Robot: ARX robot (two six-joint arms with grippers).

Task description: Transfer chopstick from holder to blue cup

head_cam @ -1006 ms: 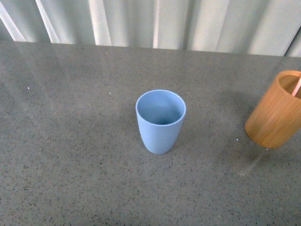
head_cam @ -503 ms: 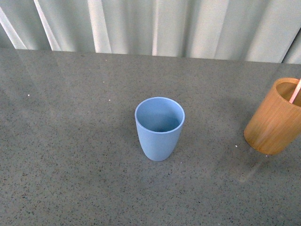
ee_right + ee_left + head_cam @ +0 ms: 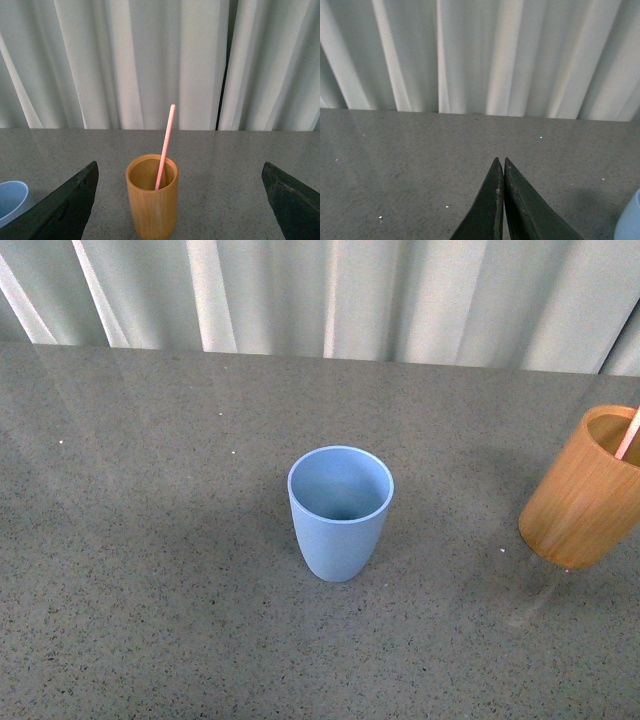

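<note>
My right claw [image 3: 180, 167] is spread wide and empty. The chopstick [image 3: 165, 145] lies straight ahead of it, framed between the two fingers, which are well clear of it on either side. It stands in the holder [image 3: 151, 205], its long axis near upright with a slight lean and its top poking above the rim. The holder sits at the right of the desk [image 3: 150, 560], so I judge the right arm the nearer. My left claw [image 3: 500, 161] is pressed closed on nothing. Count: one chopstick, one holder, and one cup [image 3: 340, 510], empty, mid-desk.
</note>
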